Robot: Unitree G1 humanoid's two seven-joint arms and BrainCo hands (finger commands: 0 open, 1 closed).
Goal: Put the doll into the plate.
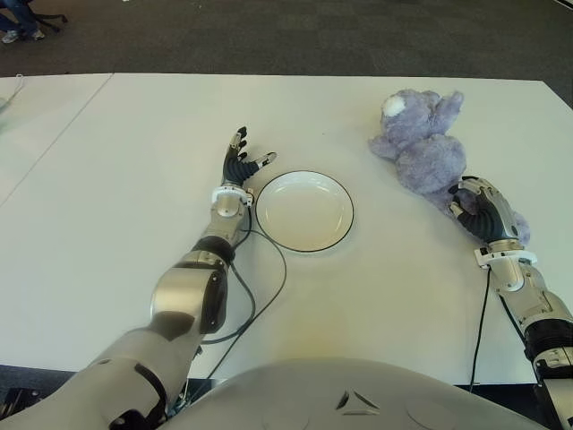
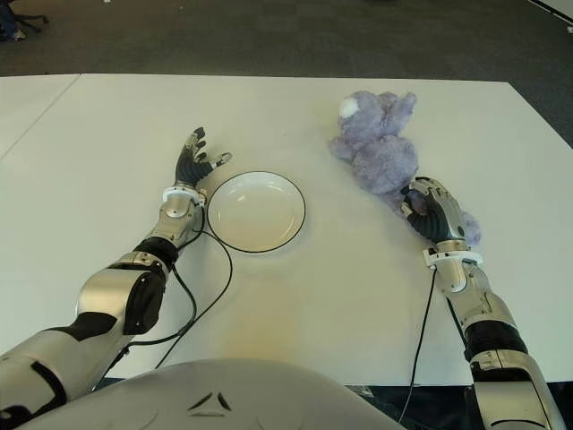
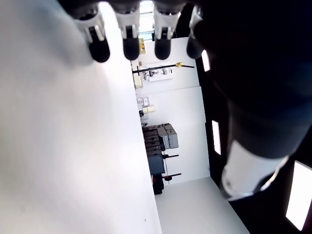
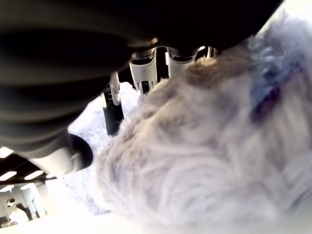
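A purple plush doll (image 1: 423,143) lies on the white table (image 1: 134,161), to the right of the white plate (image 1: 304,210) with a dark rim. My right hand (image 1: 479,210) sits on the doll's near end, its fingers curled over the fur (image 4: 204,146). In the right wrist view the fur fills the space under the fingers (image 4: 146,73). My left hand (image 1: 240,161) shows just left of the plate, fingers spread and holding nothing. The plate holds nothing.
A black cable (image 1: 255,296) loops on the table from my left forearm past the plate's near left rim. Dark carpet (image 1: 313,36) lies beyond the table's far edge. A seam (image 1: 63,134) crosses the table at the far left.
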